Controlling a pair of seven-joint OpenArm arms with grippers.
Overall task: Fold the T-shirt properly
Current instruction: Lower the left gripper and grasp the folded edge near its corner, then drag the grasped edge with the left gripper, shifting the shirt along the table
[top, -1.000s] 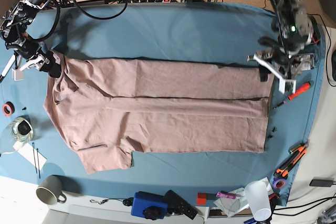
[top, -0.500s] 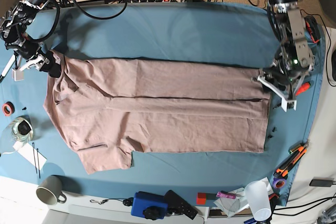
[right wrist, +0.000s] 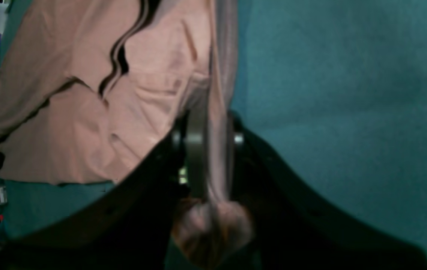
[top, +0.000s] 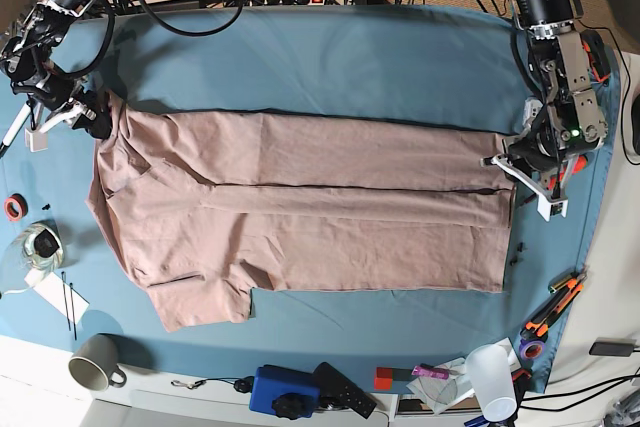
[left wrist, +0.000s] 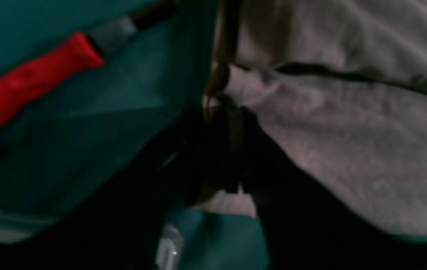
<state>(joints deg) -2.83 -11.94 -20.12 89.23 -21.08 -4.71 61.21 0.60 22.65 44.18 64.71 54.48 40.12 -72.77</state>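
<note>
The dusty-pink T-shirt (top: pixel 300 207) lies spread lengthwise on the blue table cloth (top: pixel 330 57), with its far long edge folded in and a sleeve sticking out at the front left. My left gripper (top: pixel 517 169) is at the shirt's right hem. In the blurred left wrist view its dark fingers (left wrist: pixel 243 150) appear closed on the hem of the shirt (left wrist: pixel 348 131). My right gripper (top: pixel 97 119) is at the shirt's far left shoulder corner. In the right wrist view it (right wrist: pixel 208 142) is shut on a bunched fold of the shirt (right wrist: pixel 86 112).
A red-handled screwdriver (top: pixel 570 174) lies just right of the left gripper and shows in the left wrist view (left wrist: pixel 29 82). Orange tools (top: pixel 555 302), a plastic cup (top: pixel 493 377), a blue box (top: pixel 285 390), a mug (top: pixel 95 362) and a tape roll (top: pixel 14 207) line the table edges.
My left gripper came down from above the table's right side onto the shirt's right hem. My right gripper shifted slightly toward the far side, taking the shoulder corner with it.
</note>
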